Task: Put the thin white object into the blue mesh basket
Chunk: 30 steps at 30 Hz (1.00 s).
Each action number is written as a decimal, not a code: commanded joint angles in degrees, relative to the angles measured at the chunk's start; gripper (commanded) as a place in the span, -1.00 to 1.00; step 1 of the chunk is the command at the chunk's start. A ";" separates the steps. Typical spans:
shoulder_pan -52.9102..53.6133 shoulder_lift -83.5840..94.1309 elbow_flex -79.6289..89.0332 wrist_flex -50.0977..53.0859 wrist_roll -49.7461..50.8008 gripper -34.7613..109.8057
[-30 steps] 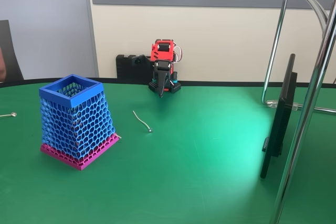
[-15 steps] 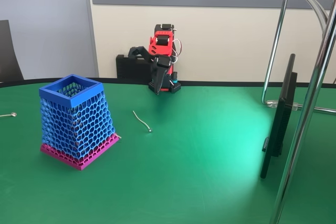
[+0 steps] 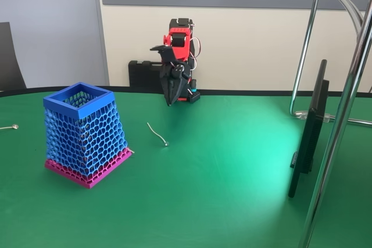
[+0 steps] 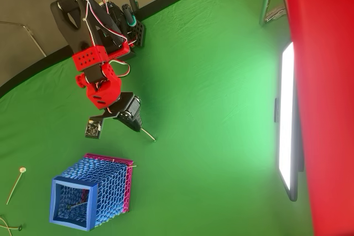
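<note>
The hand [image 3: 169,101], fingers pressed together, is hanging above the thin white object [image 3: 157,133]; it is lying flat on the surface [image 3: 232,166], risking a missed pinch.

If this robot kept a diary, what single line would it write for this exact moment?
phase: approach | gripper: raised, holding nothing | thin white object: on table, right of blue mesh basket in fixed view | placed: no

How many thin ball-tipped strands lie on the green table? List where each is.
2. One curved strand lies right of the blue mesh basket, near the tool. A straighter one lies left of the basket, at the fixed view's edge. Another may be hidden inside the basket.
</note>
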 commanded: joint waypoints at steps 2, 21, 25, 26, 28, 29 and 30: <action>1.58 -5.45 -10.11 10.02 -12.22 -0.51; 2.64 -32.43 -32.17 19.69 -29.62 -0.51; 2.46 -33.93 -32.26 19.95 -26.63 -0.51; 2.37 -34.19 -32.34 19.95 -28.48 -0.51; 2.55 -34.28 -33.13 21.97 -31.99 -0.51; 2.64 -34.28 -33.13 21.97 -30.32 -0.51; 2.72 -34.28 -32.96 22.32 -29.71 -0.51</action>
